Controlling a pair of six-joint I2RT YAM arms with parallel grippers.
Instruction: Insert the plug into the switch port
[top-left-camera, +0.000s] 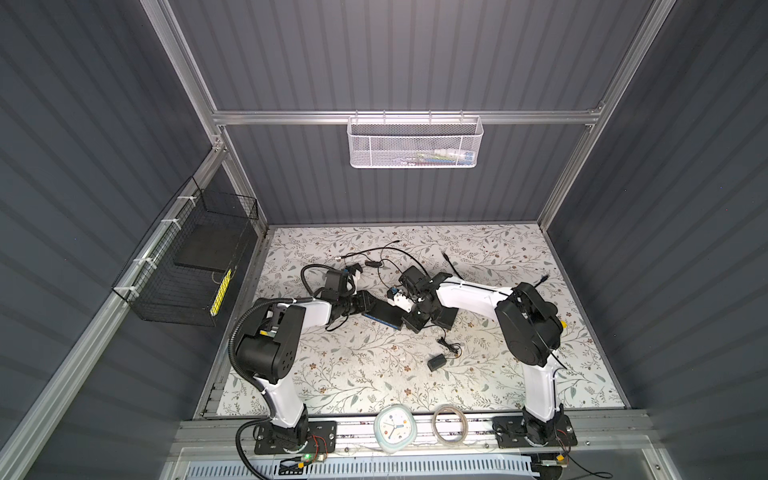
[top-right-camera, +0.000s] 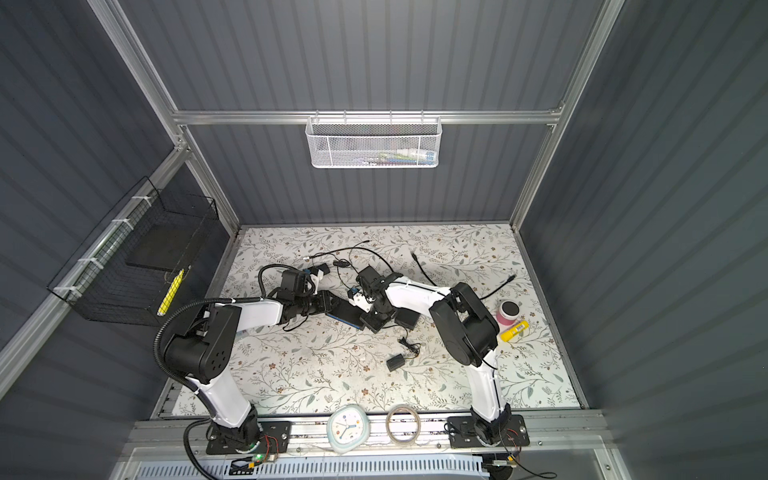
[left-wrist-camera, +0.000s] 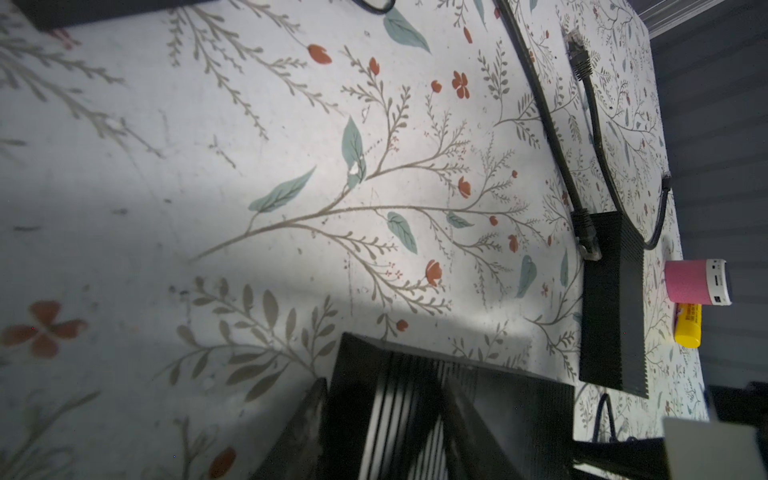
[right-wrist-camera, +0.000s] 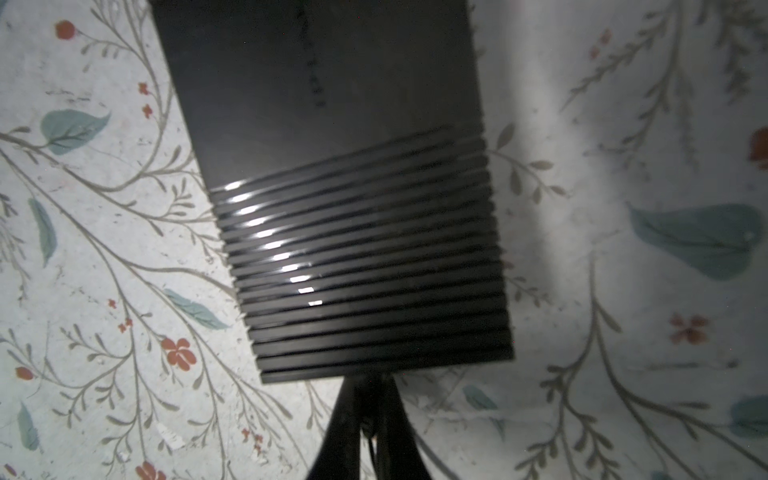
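Observation:
The flat black box (top-left-camera: 384, 318) (top-right-camera: 347, 313) with a blue strip lies mid-table between my arms. My left gripper (top-left-camera: 368, 307) (left-wrist-camera: 386, 386) is part open at its ribbed end, one finger on each side. At the opposite end, my right gripper (top-left-camera: 402, 322) (right-wrist-camera: 370, 395) is shut on the plug, a thin dark piece almost hidden between the fingers (right-wrist-camera: 349, 415). A wire trails back from it. The fingertips press against the near edge of the box (right-wrist-camera: 353, 208). The switch port is hidden behind them.
A second black ribbed box (left-wrist-camera: 611, 299) (top-left-camera: 445, 319) with a network cable's loose plug against it lies beside my right arm. A small power adapter (top-left-camera: 436, 363) and loose cables (top-left-camera: 386, 253) lie around. A pink cylinder (top-right-camera: 509, 313) and a yellow tube (top-right-camera: 514, 330) stand far right.

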